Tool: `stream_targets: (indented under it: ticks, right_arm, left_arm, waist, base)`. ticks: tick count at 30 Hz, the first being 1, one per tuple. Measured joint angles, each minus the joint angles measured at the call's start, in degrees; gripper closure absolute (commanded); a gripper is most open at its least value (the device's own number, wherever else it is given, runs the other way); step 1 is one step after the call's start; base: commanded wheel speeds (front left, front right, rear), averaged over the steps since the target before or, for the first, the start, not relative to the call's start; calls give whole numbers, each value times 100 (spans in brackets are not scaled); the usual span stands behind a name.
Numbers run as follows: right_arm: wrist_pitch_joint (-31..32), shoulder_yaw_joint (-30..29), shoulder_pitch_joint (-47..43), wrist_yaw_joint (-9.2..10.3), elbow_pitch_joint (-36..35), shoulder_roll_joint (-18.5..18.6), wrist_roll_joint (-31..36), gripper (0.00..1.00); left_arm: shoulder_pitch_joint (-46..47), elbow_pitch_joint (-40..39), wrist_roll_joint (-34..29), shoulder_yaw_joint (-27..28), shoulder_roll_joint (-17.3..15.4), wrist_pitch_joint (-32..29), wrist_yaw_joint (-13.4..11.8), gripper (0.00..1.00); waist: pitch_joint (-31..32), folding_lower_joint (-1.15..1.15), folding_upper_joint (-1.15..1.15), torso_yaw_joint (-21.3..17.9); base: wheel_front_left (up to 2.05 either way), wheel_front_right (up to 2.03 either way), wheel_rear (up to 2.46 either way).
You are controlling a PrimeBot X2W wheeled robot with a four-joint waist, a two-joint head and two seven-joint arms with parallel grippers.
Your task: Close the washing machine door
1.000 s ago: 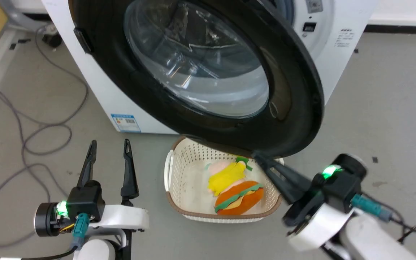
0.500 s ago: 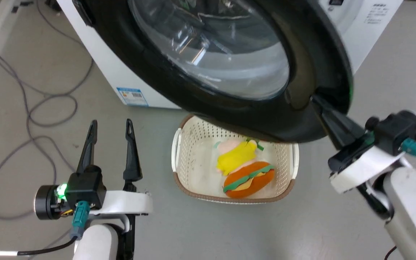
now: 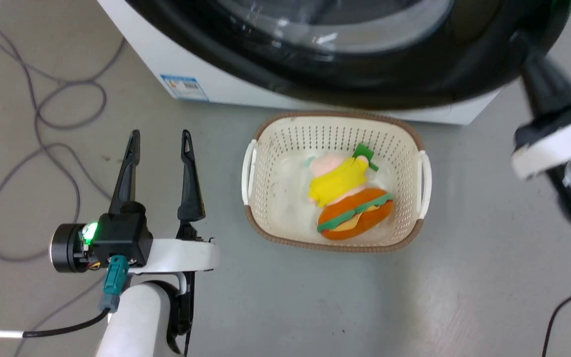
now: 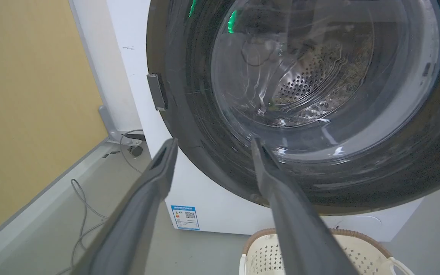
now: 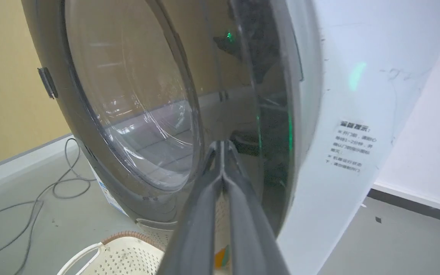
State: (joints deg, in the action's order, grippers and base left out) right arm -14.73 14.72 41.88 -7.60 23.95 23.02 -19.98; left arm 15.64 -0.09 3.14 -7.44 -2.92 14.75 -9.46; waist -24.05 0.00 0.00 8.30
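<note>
The washing machine door (image 3: 365, 84), a glossy black ring around a clear glass bowl, spans the top of the head view and lies close against the white washer (image 3: 246, 89). I cannot tell whether it is latched. My right gripper (image 3: 526, 54) is shut with nothing in it. In the right wrist view its joined tips (image 5: 222, 144) rest on the outer face of the door (image 5: 128, 95), near the free edge. My left gripper (image 3: 160, 136) hangs open over the floor, apart from the door. In the left wrist view its fingers (image 4: 213, 141) point at the door (image 4: 414, 160).
A cream laundry basket (image 3: 332, 245) holding a plush burger (image 3: 355, 213) stands on the grey floor just in front of the washer, between my arms. Loose grey cable (image 3: 42, 114) loops on the floor at the left. A yellow wall (image 4: 25, 95) runs left of the washer.
The door has swung in towards the washer with my shut right gripper following its free edge up and right. The head camera has shifted forward and down. The left arm has moved only a little.
</note>
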Motion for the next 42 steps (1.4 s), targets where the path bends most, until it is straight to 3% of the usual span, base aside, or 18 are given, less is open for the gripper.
stream_targets:
  ticks: [11, 20, 27, 28, 29, 30, 35, 42]
  right_arm:
    - [-1, -512, 1006, 4, 643, -87, 30, 100]
    - [-1, -895, 1035, -2, 861, -167, 343, 100]
    - [-1, -1188, 756, 4, 654, -234, 638, 100]
    - [-1, -1312, 658, 4, 611, -271, 738, 68]
    - [-1, -1441, 542, 5, 554, -315, 848, 18]
    - [-1, -1577, 409, 5, 465, -366, 977, 0]
    - [-2, -2169, -287, 5, -113, -745, 1490, 0]
    - [-2, -2425, -1201, 5, -999, -1228, 1913, 0]
  left_arm:
    - [231, -8, 180, -214, 8, 0, -125, 0]
    - [231, 0, 256, -252, 8, 0, -198, 0]
    - [202, 101, 249, -155, 9, 0, -198, 0]
    - [179, 131, 248, -123, 9, 0, -197, 0]
    - [146, 160, 246, -97, 9, 0, -196, 0]
    - [96, 191, 233, -63, 9, 0, -194, 0]
    - [-194, 358, 189, 97, 10, 0, -145, 0]
    - [-615, 428, 147, 242, 10, 0, -118, 0]
  waist:
    - [-415, 0, 0, 145]
    - [-404, 0, 0, 182]
    - [-142, 0, 0, 89]
    - [-77, 0, 0, 70]
    - [-6, 0, 0, 49]
    - [72, 0, 0, 26]
    - [492, 0, 0, -105]
    - [1087, 0, 0, -330]
  base:
    - [0, 0, 0]
    - [0, 0, 0]
    - [0, 0, 0]
    - [0, 0, 0]
    - [0, 0, 0]
    - [0, 0, 0]
    - [0, 0, 0]
    - [0, 0, 0]
